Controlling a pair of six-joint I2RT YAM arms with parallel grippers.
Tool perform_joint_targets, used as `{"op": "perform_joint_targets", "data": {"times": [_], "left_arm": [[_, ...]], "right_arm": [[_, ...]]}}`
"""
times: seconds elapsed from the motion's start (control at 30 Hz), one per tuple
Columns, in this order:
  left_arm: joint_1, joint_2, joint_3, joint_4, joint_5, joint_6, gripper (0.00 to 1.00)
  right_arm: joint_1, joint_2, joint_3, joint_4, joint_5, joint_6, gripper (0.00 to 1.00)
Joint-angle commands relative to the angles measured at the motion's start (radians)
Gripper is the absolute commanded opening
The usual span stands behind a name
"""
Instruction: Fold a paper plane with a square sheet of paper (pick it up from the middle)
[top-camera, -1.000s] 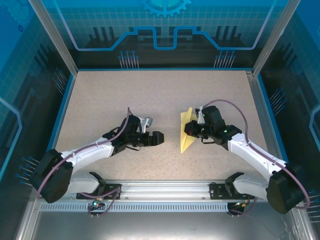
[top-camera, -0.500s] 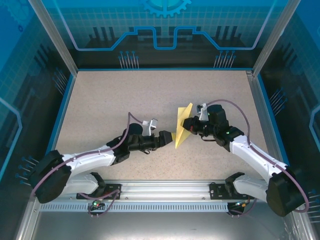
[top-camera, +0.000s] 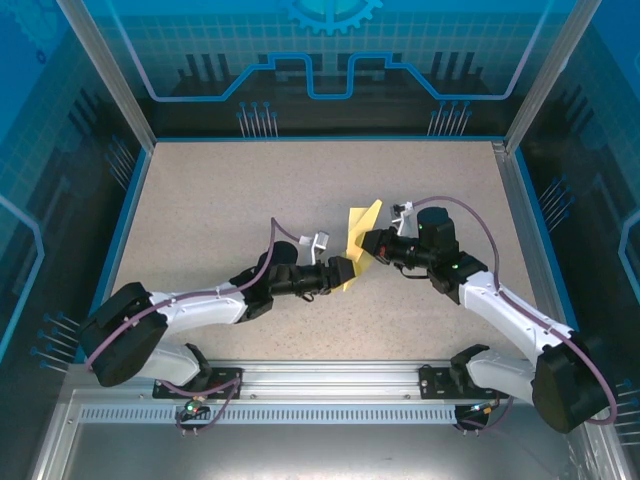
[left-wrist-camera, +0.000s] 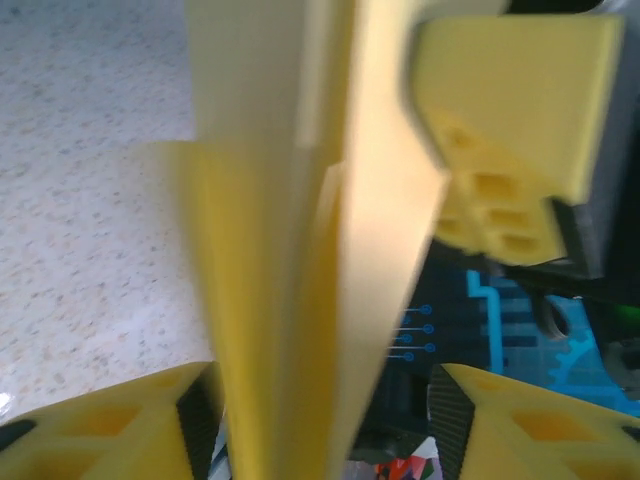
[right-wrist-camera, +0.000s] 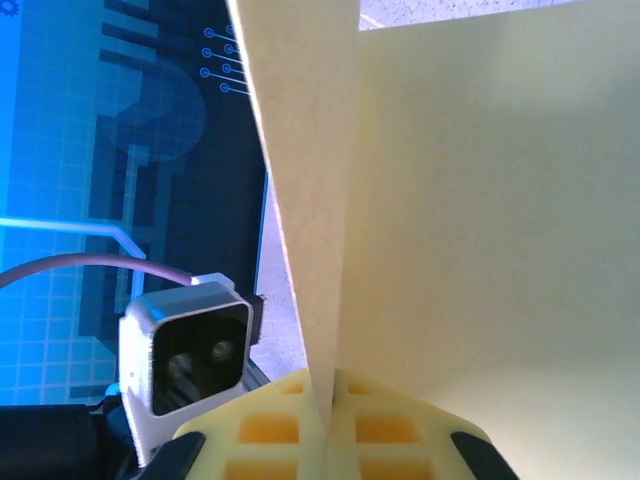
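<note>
while the right gripper (top-camera: 369, 243) clamps the paper plane (top-camera: 362, 224) over speckled tabletop (top-camera: 240, 190), left gripper (top-camera: 346, 270) straddles it half-open.

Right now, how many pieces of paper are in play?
1. A folded yellow paper at mid-table height: the right pincer clamps it, and the left pincer straddles its near end, jaws apart. Another sheet could be hidden behind it.
</note>
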Motion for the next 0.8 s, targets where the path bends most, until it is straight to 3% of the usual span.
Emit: {"op": "perform_joint_targets", "data": {"times": [0.0, 0.23, 0.53, 0.67, 0.77], "left_arm": [[0.007, 0.004, 0.029, 0.029, 0.030, 0.023, 0.51], [0.014, -0.025, 0.043, -0.057, 0.027, 0.079, 0.28], [0.028, -0.061, 0.047, -0.142, 0.024, 0.146, 0.10], [0.038, -0.082, 0.075, -0.243, 0.032, 0.217, 0.06], [0.054, -0.095, 0.116, -0.397, 0.033, 0.299, 0.06]], "right_arm": [[-0.020, 0.007, -0.021, 0.036, -0.031, 0.016, 0.05], [-0.032, 0.019, -0.039, 0.052, -0.040, 0.019, 0.05], [-0.039, 0.031, -0.058, 0.067, -0.048, 0.018, 0.08], [-0.052, 0.029, -0.056, 0.050, -0.050, 0.006, 0.26], [-0.068, 0.017, -0.031, -0.032, -0.028, -0.043, 0.44]]}}
